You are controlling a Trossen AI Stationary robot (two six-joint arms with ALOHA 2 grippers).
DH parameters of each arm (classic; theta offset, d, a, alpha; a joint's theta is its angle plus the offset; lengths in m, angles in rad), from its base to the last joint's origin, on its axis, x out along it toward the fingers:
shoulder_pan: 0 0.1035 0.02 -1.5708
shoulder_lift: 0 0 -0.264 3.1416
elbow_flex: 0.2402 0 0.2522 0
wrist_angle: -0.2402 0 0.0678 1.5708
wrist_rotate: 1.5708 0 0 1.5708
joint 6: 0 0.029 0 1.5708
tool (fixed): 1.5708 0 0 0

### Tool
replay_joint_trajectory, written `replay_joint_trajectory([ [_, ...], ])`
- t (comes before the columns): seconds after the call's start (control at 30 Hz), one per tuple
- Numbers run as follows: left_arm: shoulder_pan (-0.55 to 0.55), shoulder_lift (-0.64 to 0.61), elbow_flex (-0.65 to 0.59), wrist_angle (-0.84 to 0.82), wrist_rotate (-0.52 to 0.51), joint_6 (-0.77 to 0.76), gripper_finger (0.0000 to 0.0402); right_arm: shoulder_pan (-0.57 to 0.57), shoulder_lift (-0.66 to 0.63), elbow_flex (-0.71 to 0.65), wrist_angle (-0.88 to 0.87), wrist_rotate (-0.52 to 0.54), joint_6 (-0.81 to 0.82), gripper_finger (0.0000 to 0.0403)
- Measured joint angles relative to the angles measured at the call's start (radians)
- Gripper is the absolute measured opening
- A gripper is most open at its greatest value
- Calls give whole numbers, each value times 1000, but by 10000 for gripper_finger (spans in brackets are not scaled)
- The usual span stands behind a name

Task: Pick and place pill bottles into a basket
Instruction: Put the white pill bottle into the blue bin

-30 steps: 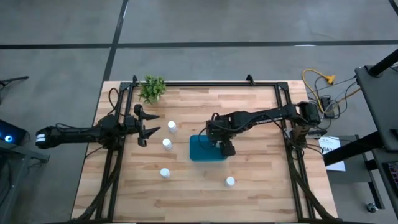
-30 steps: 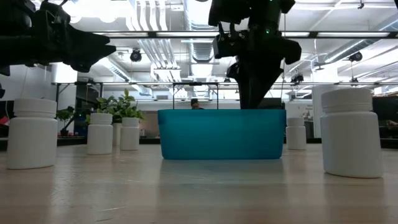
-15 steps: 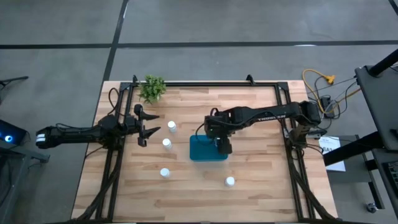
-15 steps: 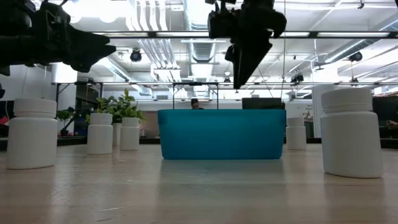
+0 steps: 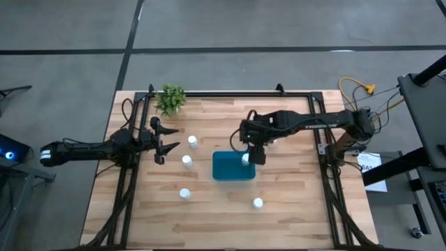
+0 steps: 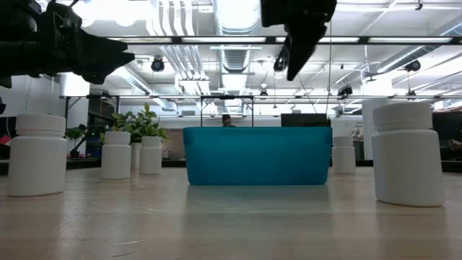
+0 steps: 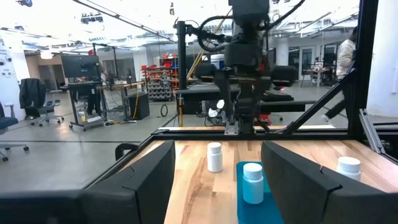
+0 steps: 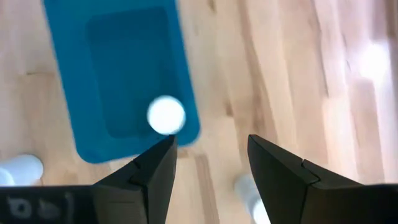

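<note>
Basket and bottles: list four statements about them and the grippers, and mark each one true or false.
1. One pill bottle stands inside the basket. True.
2. The right gripper holds a bottle. False: it is open and empty, above the basket's edge.
3. The left gripper hovers over the basket. False: it is open at the table's left side, well apart from it.
4. The plant stands near a table corner. True.

Two dark arms

Left arm (image 5: 97, 149) and right arm (image 5: 306, 124) are black, slender and jointed; blunt wedge fingers (image 8: 283, 177); white lettering on the right arm.
</note>
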Motion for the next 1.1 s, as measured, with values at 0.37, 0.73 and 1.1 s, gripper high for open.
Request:
replay_joint_trajectory([
  [0.37, 0, 6, 0, 0, 0, 0, 222, -97, -80, -61, -61, -2, 85, 189],
  [0.73, 0, 6, 0, 0, 0, 0, 222, -159, -86, -110, -44, -40, 55, 190],
  [1.1, 0, 6, 0, 0, 0, 0, 222, -159, -202, -266, 91, -137, -7, 258],
])
